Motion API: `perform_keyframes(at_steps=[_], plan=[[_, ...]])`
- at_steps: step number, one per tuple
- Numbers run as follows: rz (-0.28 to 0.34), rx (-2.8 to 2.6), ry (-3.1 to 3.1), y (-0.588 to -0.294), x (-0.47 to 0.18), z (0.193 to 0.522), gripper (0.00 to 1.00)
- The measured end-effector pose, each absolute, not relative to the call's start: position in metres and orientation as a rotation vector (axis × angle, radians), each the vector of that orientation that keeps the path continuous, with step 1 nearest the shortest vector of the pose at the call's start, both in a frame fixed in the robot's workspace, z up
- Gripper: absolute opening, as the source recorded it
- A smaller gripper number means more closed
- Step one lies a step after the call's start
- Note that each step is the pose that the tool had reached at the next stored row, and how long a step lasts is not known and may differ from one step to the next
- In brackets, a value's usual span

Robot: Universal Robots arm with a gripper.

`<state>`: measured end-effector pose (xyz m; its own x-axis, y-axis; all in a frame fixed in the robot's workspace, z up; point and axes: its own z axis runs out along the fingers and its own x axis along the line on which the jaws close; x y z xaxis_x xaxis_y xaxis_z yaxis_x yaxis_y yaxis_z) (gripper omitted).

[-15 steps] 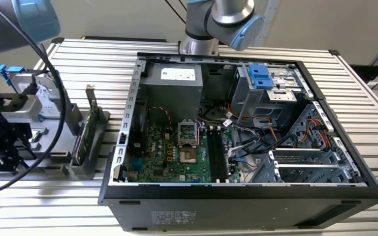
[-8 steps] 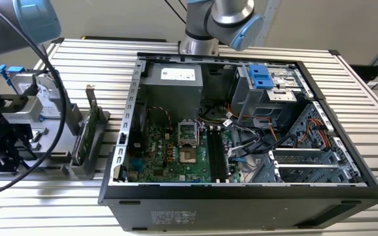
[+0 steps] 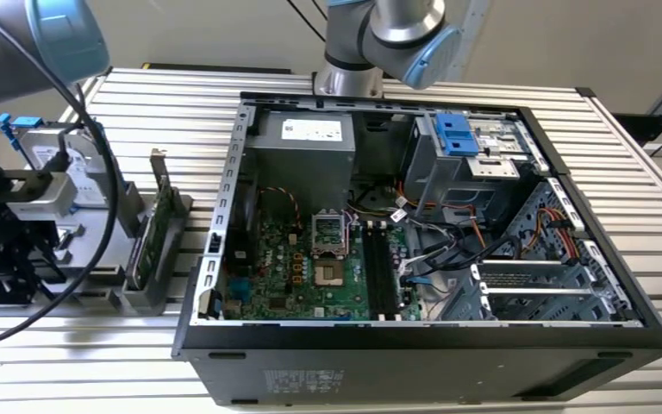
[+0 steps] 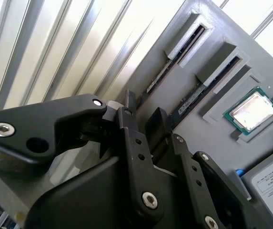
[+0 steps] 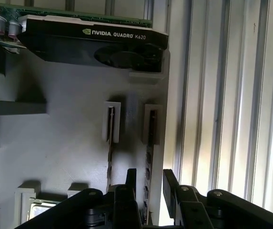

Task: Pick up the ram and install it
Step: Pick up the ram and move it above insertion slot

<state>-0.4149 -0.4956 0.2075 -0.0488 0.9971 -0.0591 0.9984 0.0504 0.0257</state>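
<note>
Two ram sticks stand on edge in slots of a grey holder (image 5: pixel 69 143). The ram (image 5: pixel 151 125) nearest the slatted table runs lengthwise between my gripper's (image 5: pixel 149 180) two black fingers. The fingers stand apart on either side of it, with gaps showing, so the gripper is open. In the second wrist view the same ram (image 4: pixel 157 77) leads into the gap of the gripper (image 4: pixel 143 109). The other stick (image 5: pixel 110 125) sits one slot over, outside the fingers. In the exterior view the open computer case (image 3: pixel 221 259) shows the motherboard's memory slots (image 3: pixel 379 267).
The holder (image 3: pixel 135 297) also carries a graphics card (image 5: pixel 93 45), a processor chip (image 4: pixel 250 112) and a hard drive (image 4: pixel 269 181). It stands at the exterior view's left, beside the case, on a slatted metal table (image 3: pixel 135 103). Cables and drive bays (image 3: pixel 469 147) crowd the case.
</note>
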Motion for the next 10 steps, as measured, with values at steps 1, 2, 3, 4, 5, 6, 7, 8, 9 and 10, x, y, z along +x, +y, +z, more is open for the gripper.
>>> perform_keyframes(at_steps=[1,2,3,4,5,6,7,8,9,10], plan=[[-0.034,2.123,2.232,-0.4956,-0.4149,0.2071,1.00],[-0.034,2.123,2.232,-0.4956,-0.4149,0.2066,1.00],[-0.034,2.123,2.232,-0.4956,-0.4149,0.2062,1.00],[-0.035,2.123,2.232,-0.4956,-0.4149,0.2059,1.00],[-0.034,2.123,2.232,-0.4956,-0.4149,0.2053,1.00],[-0.034,2.123,2.232,-0.4957,-0.4149,0.2049,1.00],[-0.035,2.123,2.232,-0.4957,-0.4149,0.2045,1.00],[-0.035,2.123,2.232,-0.4957,-0.4149,0.2041,1.00],[-0.035,2.123,2.232,-0.4957,-0.4149,0.2037,1.00],[-0.035,2.123,2.232,-0.4957,-0.4149,0.2032,1.00]])
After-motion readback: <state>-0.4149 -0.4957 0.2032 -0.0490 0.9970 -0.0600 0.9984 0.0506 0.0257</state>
